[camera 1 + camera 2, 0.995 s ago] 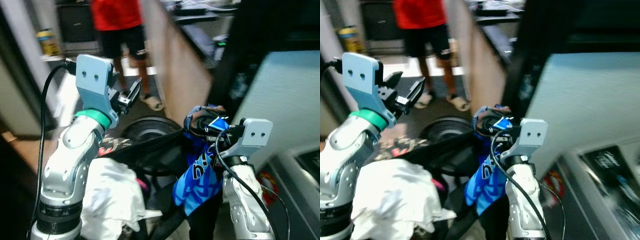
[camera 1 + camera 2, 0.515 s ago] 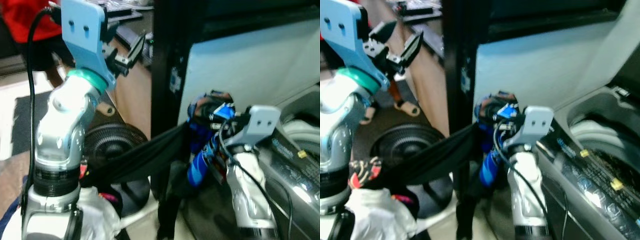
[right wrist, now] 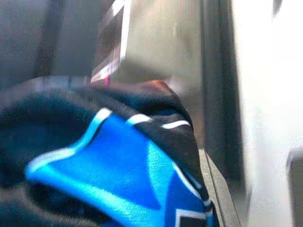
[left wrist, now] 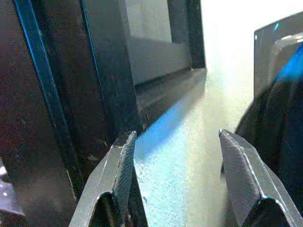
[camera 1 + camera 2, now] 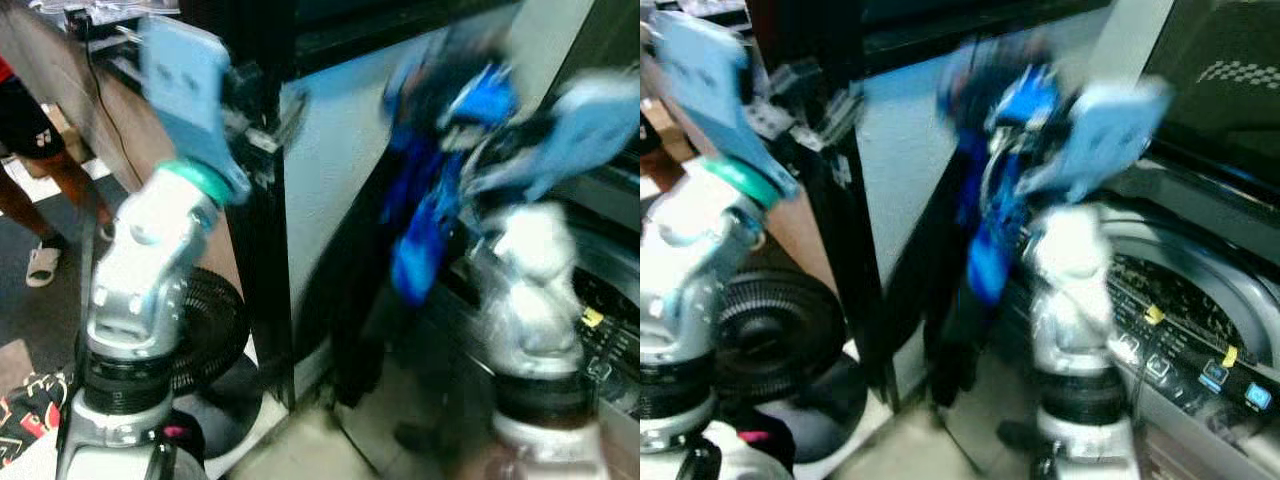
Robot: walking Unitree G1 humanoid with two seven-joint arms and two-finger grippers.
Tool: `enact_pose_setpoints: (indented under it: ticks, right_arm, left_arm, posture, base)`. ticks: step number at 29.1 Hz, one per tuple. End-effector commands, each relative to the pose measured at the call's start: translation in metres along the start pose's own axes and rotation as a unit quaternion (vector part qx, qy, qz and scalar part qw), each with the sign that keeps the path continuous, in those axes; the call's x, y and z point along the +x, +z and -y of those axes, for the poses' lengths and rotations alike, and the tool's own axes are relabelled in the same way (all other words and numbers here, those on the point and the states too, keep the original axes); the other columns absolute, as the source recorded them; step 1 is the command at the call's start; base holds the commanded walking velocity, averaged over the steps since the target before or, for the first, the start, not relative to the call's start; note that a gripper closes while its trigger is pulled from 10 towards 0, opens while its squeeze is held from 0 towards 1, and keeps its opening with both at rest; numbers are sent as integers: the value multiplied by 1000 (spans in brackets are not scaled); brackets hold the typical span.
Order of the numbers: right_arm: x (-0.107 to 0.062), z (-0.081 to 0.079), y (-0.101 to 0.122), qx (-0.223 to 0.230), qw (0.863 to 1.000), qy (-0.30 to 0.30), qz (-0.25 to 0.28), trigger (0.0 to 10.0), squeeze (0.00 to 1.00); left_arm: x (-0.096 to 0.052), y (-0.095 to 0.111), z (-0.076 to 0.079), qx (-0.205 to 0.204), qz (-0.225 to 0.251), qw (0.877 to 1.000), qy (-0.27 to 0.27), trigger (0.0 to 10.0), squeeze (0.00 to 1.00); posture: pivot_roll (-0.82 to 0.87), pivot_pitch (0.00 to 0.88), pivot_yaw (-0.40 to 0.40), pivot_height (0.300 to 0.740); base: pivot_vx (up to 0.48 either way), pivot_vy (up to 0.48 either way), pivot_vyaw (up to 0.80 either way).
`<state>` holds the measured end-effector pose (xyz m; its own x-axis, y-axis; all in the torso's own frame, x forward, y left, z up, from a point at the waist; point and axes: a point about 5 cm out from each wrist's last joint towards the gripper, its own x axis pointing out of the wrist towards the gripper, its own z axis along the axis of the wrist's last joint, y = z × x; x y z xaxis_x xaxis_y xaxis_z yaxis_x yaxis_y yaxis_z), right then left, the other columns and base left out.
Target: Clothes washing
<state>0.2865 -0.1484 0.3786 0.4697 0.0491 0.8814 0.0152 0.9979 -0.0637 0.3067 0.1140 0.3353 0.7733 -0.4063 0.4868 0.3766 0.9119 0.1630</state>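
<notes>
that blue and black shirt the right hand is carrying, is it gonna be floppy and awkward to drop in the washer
Probably floppy: the blue and black shirt droops in folds below the right hand. It looks light, likely thin sportswear fabric. A dark trailing part hangs down toward the floor beside the washer, so it may snag or drape over the rim.

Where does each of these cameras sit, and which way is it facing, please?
Left and right eye views: on the head, looking forward and down; both silver arms show, the blue-and-black garment hanging beside the grey top-loading washing machine.
Left wrist view: along the open left gripper at a pale wall.
Right wrist view: close on that garment.
Shared: the garment.
</notes>
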Motion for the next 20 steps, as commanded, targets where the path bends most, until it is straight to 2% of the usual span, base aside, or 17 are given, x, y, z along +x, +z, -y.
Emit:
enact_pose_setpoints:
  ticks: [1, 3, 4, 8, 13, 15, 20]
  right_arm:
    - [3, 4, 0, -45, 999, 4, 6, 10000, 0]
    - [3, 4, 0, -45, 999, 4, 6, 10000, 0]
    - [2, 5, -5, -69, 998, 12, -6, 10000, 0]
    - [1, 5, -7, -68, 998, 13, -10, 10000, 0]
    - [-6, -2, -15, -34, 999, 11, -41, 10000, 0]
    - [-15, -5, -26, -16, 997, 15, -74, 10000, 0]
    - [-22, -7, -33, -11, 995, 18, -93, 10000, 0]
  left_arm:
    - [-2, -1, -3, 5, 0, 1000, 9, 10000, 0]
    - [-2, -1, -3, 5, 0, 1000, 9, 10000, 0]
    - [-5, -6, -4, 2, -10, 1000, 14, 10000, 0]
    - [-6, -8, -4, 0, -15, 1000, 16, 10000, 0]
    - [-15, -20, 2, -8, -37, 999, 20, 10000, 0]
    - [-16, -23, 3, -11, -41, 999, 24, 10000, 0]
    - [-17, -25, 3, -13, -43, 999, 27, 10000, 0]
  posture:
    - [152, 0, 46, 740]
    - [152, 0, 46, 740]
    - [157, 0, 39, 740]
    - [157, 0, 39, 740]
    - [150, 0, 39, 740]
    - [147, 0, 35, 740]
    - [145, 0, 35, 740]
  base:
    - [0, 0, -800]
    - [0, 0, -800]
    - [0, 0, -800]
    - [0, 0, -800]
    - [0, 0, -800]
    - [0, 0, -800]
    - [0, 0, -800]
